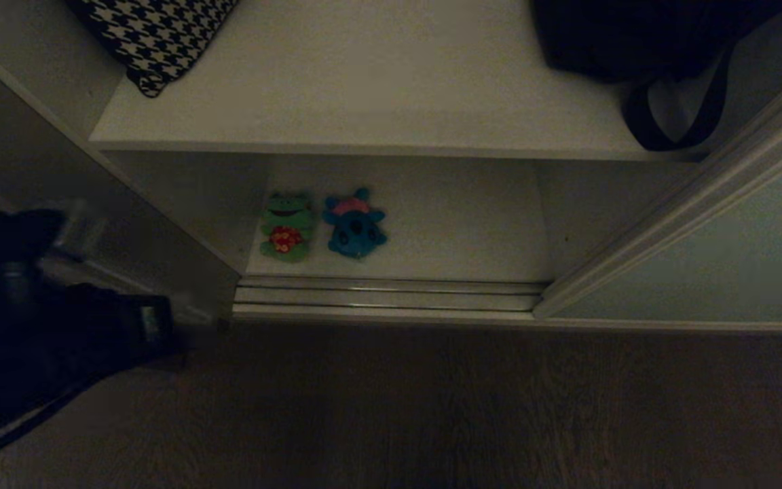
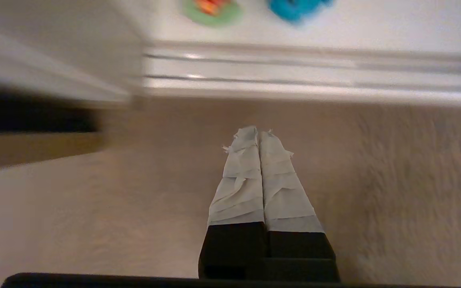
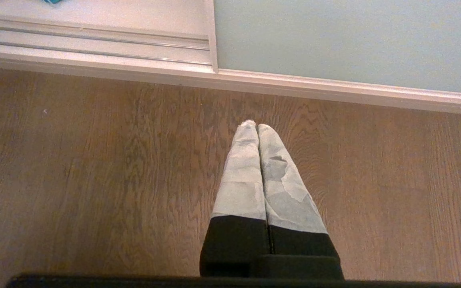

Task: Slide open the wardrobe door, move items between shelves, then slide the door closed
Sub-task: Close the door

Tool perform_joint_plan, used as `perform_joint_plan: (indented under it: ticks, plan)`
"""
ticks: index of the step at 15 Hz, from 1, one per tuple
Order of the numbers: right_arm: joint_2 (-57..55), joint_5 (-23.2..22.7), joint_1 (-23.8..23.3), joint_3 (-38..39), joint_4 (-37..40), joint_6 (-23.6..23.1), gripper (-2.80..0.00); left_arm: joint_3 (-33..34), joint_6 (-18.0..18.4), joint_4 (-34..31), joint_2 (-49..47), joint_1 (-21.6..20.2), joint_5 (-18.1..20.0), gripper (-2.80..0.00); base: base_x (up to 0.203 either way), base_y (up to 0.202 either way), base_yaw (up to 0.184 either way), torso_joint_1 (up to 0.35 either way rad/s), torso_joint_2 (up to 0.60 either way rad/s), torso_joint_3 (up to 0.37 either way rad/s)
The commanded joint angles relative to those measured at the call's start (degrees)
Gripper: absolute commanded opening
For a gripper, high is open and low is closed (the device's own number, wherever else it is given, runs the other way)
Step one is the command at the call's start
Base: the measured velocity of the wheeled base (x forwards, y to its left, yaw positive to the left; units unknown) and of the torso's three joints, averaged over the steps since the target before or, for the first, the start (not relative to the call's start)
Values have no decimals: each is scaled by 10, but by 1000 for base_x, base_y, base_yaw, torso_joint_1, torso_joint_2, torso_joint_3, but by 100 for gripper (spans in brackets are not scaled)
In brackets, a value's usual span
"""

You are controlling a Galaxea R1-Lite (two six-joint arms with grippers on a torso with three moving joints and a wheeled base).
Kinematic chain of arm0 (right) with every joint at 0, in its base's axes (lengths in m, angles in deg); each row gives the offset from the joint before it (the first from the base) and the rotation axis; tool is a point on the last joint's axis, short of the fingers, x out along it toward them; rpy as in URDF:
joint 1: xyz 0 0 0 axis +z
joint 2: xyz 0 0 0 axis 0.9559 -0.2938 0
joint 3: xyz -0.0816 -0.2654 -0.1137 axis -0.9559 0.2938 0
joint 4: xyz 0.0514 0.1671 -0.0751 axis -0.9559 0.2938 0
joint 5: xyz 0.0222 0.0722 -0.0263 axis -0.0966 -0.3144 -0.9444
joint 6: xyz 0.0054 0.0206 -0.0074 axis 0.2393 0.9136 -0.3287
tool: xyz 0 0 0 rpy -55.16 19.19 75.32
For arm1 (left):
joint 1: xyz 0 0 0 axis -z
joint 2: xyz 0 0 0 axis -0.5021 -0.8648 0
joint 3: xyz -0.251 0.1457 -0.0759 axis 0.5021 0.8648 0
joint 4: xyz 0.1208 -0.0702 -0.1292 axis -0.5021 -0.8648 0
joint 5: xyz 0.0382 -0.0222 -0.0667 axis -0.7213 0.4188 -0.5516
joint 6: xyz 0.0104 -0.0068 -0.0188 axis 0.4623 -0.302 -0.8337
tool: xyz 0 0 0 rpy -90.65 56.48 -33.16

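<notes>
The sliding wardrobe door (image 1: 717,258) stands slid to the right, so the shelves are exposed. A green frog toy (image 1: 287,229) and a teal-blue toy (image 1: 355,225) lie side by side on the lower shelf (image 1: 472,217), under the upper shelf (image 1: 377,88). In the left wrist view my left gripper (image 2: 257,130) is shut and empty above the floor, pointing at the door track (image 2: 294,72), with the frog (image 2: 212,10) and the teal toy (image 2: 294,8) beyond it. My left arm (image 1: 58,312) shows at the left. My right gripper (image 3: 256,125) hangs shut and empty over the floor, near the door (image 3: 334,36).
A black-and-white houndstooth cloth (image 1: 160,34) lies at the upper shelf's left and a black strapped bag (image 1: 642,47) at its right. A metal track (image 1: 391,295) runs along the wardrobe's foot. The wardrobe's side wall (image 1: 58,163) is close to my left arm. Brown wooden floor (image 1: 432,407) fills the foreground.
</notes>
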Motion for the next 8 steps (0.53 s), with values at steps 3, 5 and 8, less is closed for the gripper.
perform_joint_plan:
  ticks: [3, 5, 8]
  plan:
    - [1, 1, 0, 0, -1, 0, -280, 49, 14, -82, 286, -83, 44, -280, 0, 0, 0, 0, 0, 0]
    - [1, 0, 0, 0, 0, 0, -280, 66, 20, -142, 387, -130, 80, -280, 0, 0, 0, 0, 0, 0]
    - [1, 0, 0, 0, 0, 0, -280, 127, 50, -196, 511, -186, 130, -280, 0, 0, 0, 0, 0, 0]
